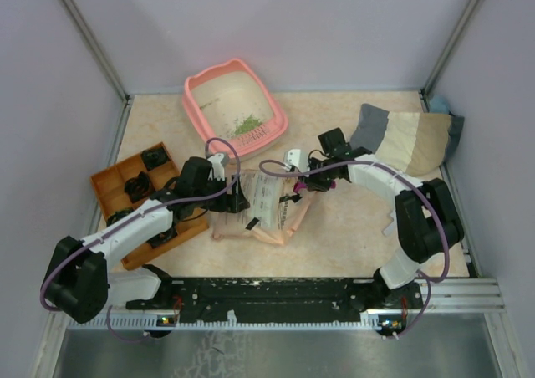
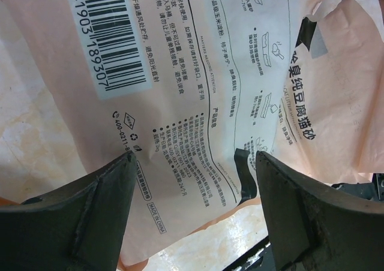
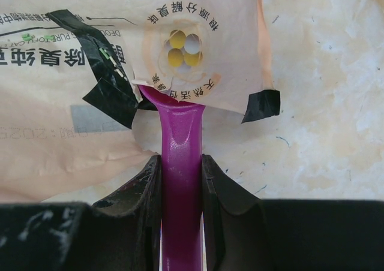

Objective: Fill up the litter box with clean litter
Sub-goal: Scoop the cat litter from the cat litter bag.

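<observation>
Beige marbled table (image 1: 351,227), grey walls. Litter box (image 1: 199,114) sits upper centre, long axis running upper left to lower right, eared end towards the back wall. Clean litter (image 1: 247,126): small green patch inside, by its lower-right end. Paper bag (image 1: 266,201) lies flat mid-frame. Left gripper (image 2: 195,160) has its jaws spread wide over the bag's print. Right gripper (image 3: 180,166) pinches the magenta scoop (image 3: 178,127) handle; the scoop's front end is hidden under the bag's edge. Orange tray (image 1: 109,186) at left.
</observation>
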You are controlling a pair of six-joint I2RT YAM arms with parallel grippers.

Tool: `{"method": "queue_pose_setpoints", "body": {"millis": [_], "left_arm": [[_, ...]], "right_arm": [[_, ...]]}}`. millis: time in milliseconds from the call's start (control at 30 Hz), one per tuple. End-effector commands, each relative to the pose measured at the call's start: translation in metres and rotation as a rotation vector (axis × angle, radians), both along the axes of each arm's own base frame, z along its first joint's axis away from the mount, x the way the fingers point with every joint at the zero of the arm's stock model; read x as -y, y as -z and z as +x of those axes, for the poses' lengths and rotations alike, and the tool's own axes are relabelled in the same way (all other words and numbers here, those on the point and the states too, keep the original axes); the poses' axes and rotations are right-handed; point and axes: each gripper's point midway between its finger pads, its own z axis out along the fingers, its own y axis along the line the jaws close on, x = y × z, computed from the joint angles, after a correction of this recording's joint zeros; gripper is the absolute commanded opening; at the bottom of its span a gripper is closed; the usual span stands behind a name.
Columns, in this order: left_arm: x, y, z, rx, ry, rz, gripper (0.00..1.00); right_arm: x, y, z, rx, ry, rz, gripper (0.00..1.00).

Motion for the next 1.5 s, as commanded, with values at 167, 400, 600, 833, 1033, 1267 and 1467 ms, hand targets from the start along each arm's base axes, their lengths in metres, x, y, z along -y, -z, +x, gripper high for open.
{"method": "queue_pose_setpoints", "body": {"millis": [167,400,600,833,1033,1267,1467], "left_arm": [[0.006,-0.008,0.008,0.028,-0.012,-0.034,0.80],[0.002,-0.005,0.008,0.027,-0.026,-0.016,0.77],[-0.004,-0.003,0.009,0.029,-0.047,0.008,0.76],[-0.004,-0.001,0.007,0.015,-0.050,0.007,0.75],[-0.003,-0.003,0.009,0.019,-0.050,0.007,0.75],[-0.002,-0.006,0.011,0.019,-0.045,0.011,0.75],[-0.003,-0.006,0.009,0.016,-0.043,0.015,0.75]], "right_arm": [[-0.015,-0.035,-0.007,-0.016,-0.017,0.191,0.00],[0.002,-0.034,-0.012,-0.045,0.030,0.231,0.00],[0.022,-0.034,-0.011,-0.061,0.092,0.239,0.00],[0.032,-0.028,-0.015,-0.094,0.122,0.259,0.00],[0.046,-0.024,-0.014,-0.115,0.171,0.274,0.00],[0.056,-0.021,-0.016,-0.122,0.196,0.272,0.00],[0.067,-0.018,-0.018,-0.137,0.215,0.276,0.00]]}}
